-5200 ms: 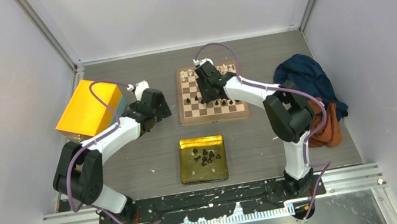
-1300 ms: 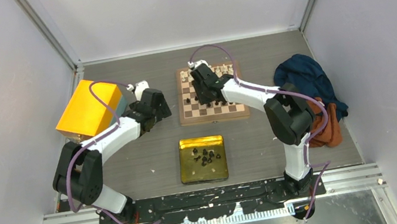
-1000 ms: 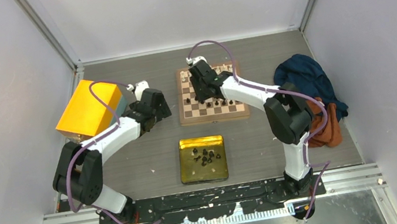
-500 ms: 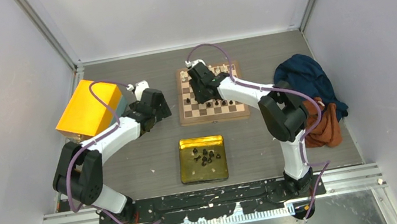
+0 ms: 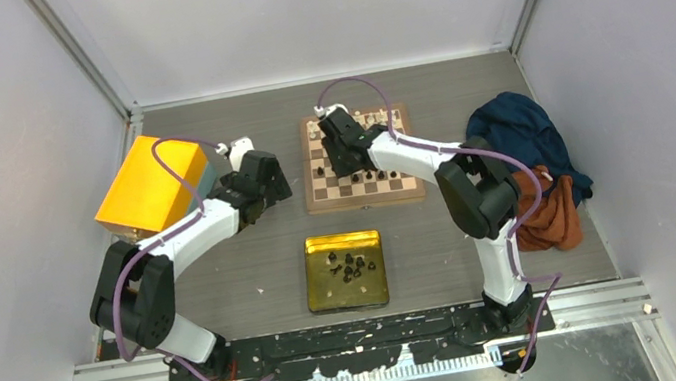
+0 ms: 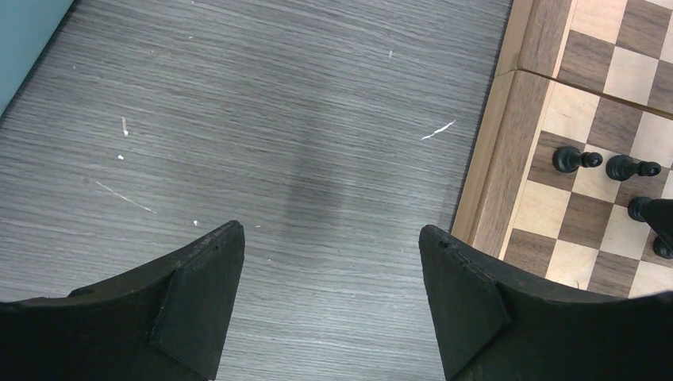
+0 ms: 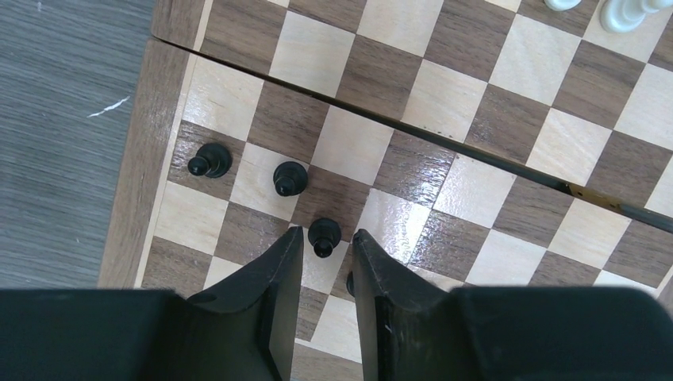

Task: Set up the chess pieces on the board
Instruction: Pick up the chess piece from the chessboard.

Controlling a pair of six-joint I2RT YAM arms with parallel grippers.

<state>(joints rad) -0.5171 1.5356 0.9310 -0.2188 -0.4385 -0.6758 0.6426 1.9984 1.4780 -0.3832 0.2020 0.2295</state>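
Note:
The wooden board [image 5: 364, 201] lies at the back middle of the table. Cream-white pieces [image 5: 374, 118] stand along its far edge and black pieces [image 5: 374, 176] near its front. My right gripper [image 5: 341, 155] hangs over the board's left part. In the right wrist view it [image 7: 327, 232] is open by a narrow gap, with a standing black pawn [image 7: 324, 230] between its tips, untouched. Two more black pawns [image 7: 209, 160] [image 7: 290, 178] stand to the left. My left gripper [image 6: 332, 238] is open and empty over bare table, left of the board's rim [image 6: 492, 182].
A gold tray [image 5: 325, 299] with several black pieces [image 5: 350, 265] sits in front of the board. A yellow box [image 5: 151, 183] stands at the left. Blue cloth [image 5: 518, 138] and orange cloth [image 5: 556, 219] lie at the right.
My right gripper has moved left across the board toward its left columns. The left arm has not moved.

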